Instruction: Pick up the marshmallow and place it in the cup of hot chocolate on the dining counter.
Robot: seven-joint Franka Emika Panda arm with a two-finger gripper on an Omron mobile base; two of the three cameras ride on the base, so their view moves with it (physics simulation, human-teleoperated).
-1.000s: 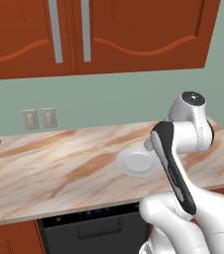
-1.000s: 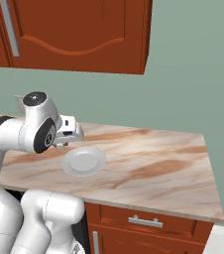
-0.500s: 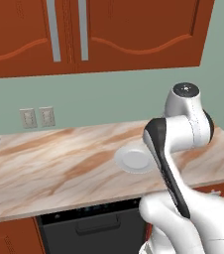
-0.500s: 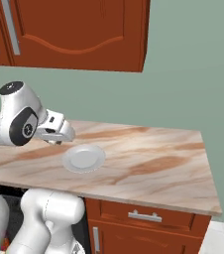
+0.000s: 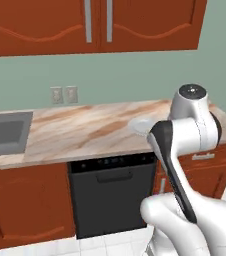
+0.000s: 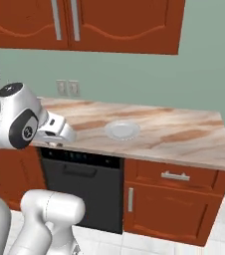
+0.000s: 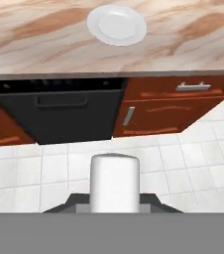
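The marshmallow (image 7: 115, 178), a white short cylinder, stands upright between my gripper's (image 7: 115, 202) dark fingertips in the hand view, and the gripper is shut on it. Below it lie floor tiles, in front of the kitchen worktop. From the right base view, my gripper (image 6: 59, 140) hangs at the worktop's front edge, left of the round light grey plate (image 6: 122, 130). That plate (image 7: 116, 25) lies bare on the marble. The cup of hot chocolate and the dining counter are out of view.
A black dishwasher (image 5: 110, 192) sits under the marble worktop (image 5: 85, 132), with red-brown cabinets and a drawer (image 6: 176, 177) beside it. A sink (image 5: 2, 132) is set in at the far left. Wall cabinets (image 5: 95, 22) hang above. White tiled floor (image 7: 183, 158) spreads in front.
The whole scene has shifted: the base has backed away from the worktop, so the dishwasher and floor now show. My hand has moved back with the base, away from the plate, still holding the marshmallow.
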